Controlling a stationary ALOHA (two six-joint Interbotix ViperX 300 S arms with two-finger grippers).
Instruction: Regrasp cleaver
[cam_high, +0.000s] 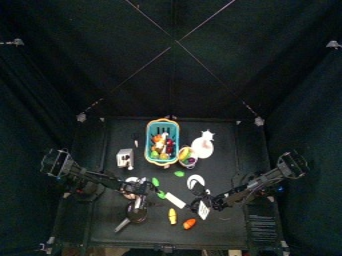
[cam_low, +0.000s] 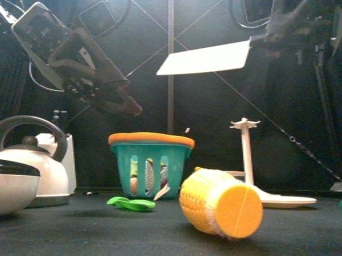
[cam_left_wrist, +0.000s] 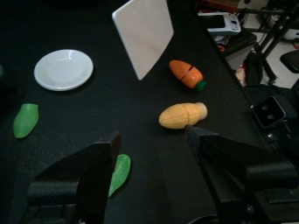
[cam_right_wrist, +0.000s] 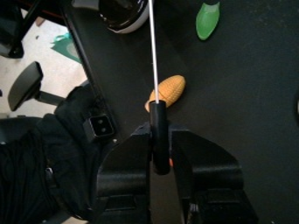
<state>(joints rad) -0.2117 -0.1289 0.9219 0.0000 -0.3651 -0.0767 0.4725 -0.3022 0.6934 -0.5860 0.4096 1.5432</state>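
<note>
Corn (cam_low: 222, 204) lies nearest the front edge of the table (cam_low: 80, 235), with a green pepper (cam_low: 131, 204) and a teal basket (cam_low: 151, 163) behind it and a kettle (cam_low: 30, 160) toward the left edge. High above them the cleaver (cam_low: 205, 58) hangs in the air, its blade tilted. In the right wrist view the right gripper (cam_right_wrist: 159, 150) is clamped on the cleaver's dark handle, with the blade seen edge-on as a thin line. I think it holds the tool high so the other arm can reach it. Left gripper (cam_left_wrist: 153, 147) has its jaws wide apart and empty, above the table near a carrot (cam_left_wrist: 187, 73) and a white plate (cam_left_wrist: 63, 69), probably ready to take the blade.
</note>
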